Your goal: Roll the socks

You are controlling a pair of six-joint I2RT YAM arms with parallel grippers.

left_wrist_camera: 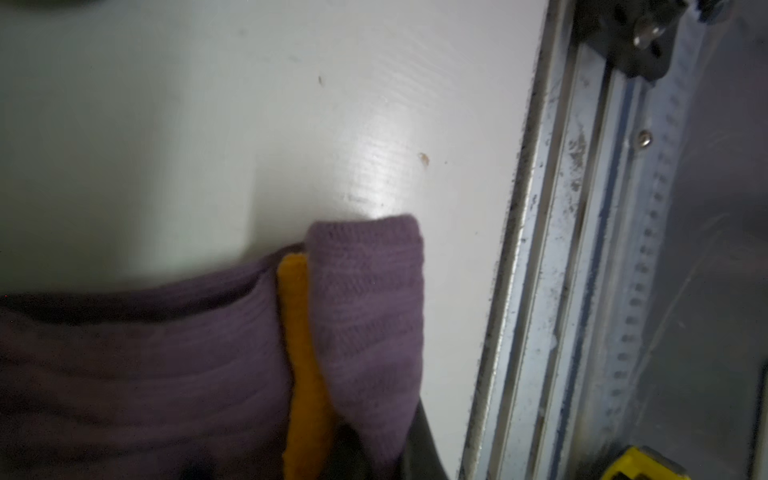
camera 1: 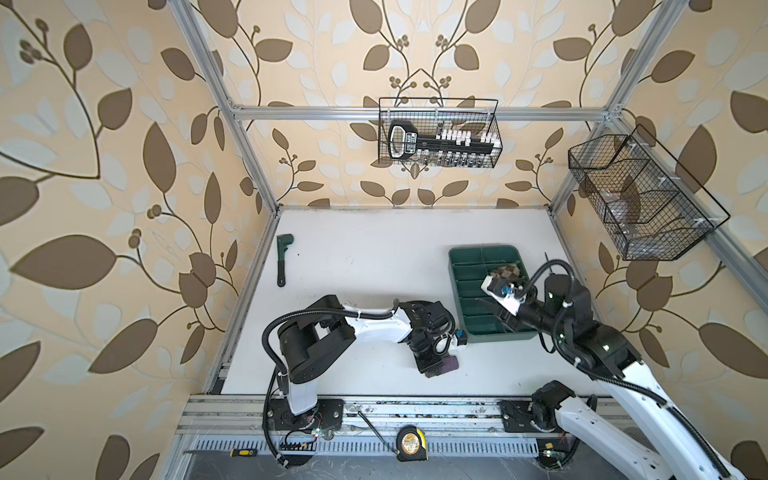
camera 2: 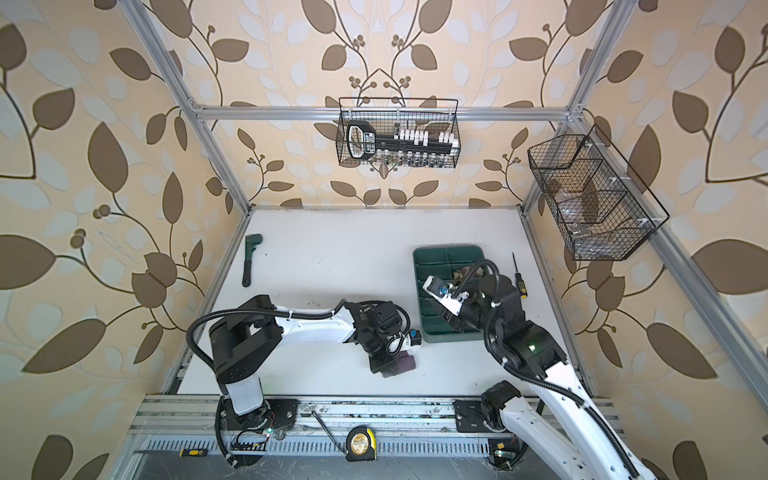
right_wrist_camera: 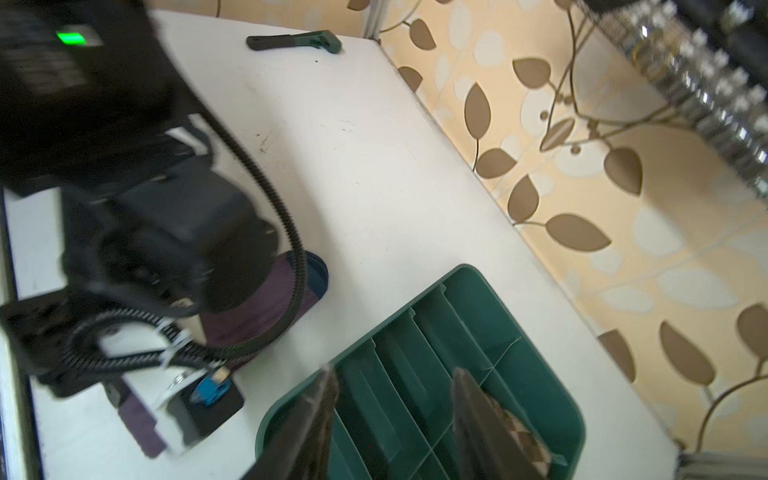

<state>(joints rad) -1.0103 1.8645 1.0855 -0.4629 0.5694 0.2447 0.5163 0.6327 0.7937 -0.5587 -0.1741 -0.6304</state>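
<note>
The purple ribbed sock (left_wrist_camera: 365,307) lies on the white table near its front edge. It is folded over on itself, with its mustard cuff (left_wrist_camera: 299,332) showing between the layers. My left gripper (camera 1: 433,369) points down and is shut on this sock, and a purple end (camera 1: 452,363) sticks out beside the fingers. Fabric hides the jaws in the left wrist view. The navy toe (right_wrist_camera: 318,278) shows under the left arm. The tan-and-brown argyle sock (right_wrist_camera: 525,436) sits in a far compartment of the green tray (camera 1: 461,257). My right gripper (right_wrist_camera: 395,372) hovers open over the tray, holding nothing.
A green-handled tool (camera 1: 283,257) lies at the table's back left. A screwdriver (camera 2: 519,279) rests to the right of the tray. Wire baskets (camera 1: 438,137) hang on the back and right walls. A metal rail (left_wrist_camera: 582,249) and a tape measure (camera 1: 411,444) run along the front.
</note>
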